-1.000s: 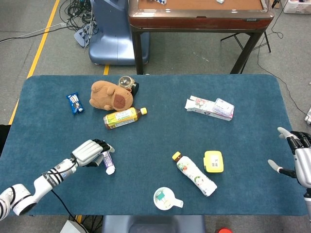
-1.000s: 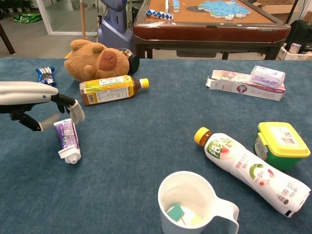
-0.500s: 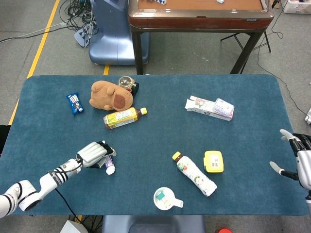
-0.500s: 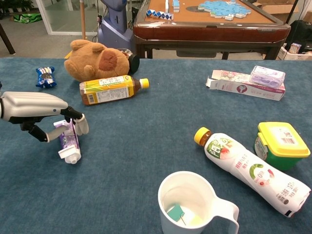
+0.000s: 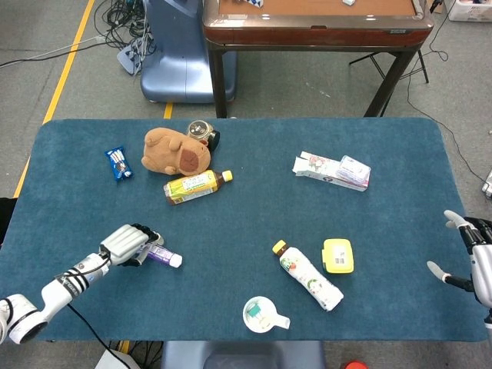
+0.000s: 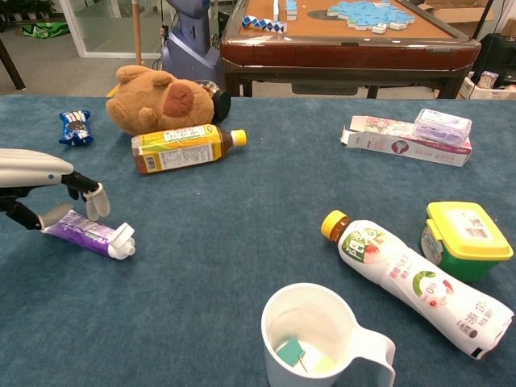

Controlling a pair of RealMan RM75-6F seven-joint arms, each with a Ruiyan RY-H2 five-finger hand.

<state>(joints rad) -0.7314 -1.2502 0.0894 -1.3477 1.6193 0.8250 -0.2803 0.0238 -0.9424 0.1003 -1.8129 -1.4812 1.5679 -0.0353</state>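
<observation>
My left hand (image 5: 128, 243) (image 6: 39, 179) hovers low over the near left of the blue table (image 5: 246, 223). Its fingers curl around the tail of a purple tube with a white cap (image 5: 164, 257) (image 6: 90, 235), which lies flat on the cloth with its cap pointing right. In the chest view the thumb touches the tube's left end and a fingertip sits just above its middle. My right hand (image 5: 469, 255) hangs at the table's right edge with fingers apart and nothing in it; only the head view shows it.
A brown plush (image 5: 175, 151) and a tea bottle (image 5: 196, 185) lie at the back left, near a blue snack packet (image 5: 118, 162). A white bottle (image 5: 307, 275), a yellow-lidded tub (image 5: 337, 255) and a white mug (image 5: 261, 314) sit front centre. A long box (image 5: 332, 171) lies back right.
My left hand has pulled back to the left, and the purple tube has swung round from lengthwise to sideways, cap now pointing right. The right hand drifted slightly lower.
</observation>
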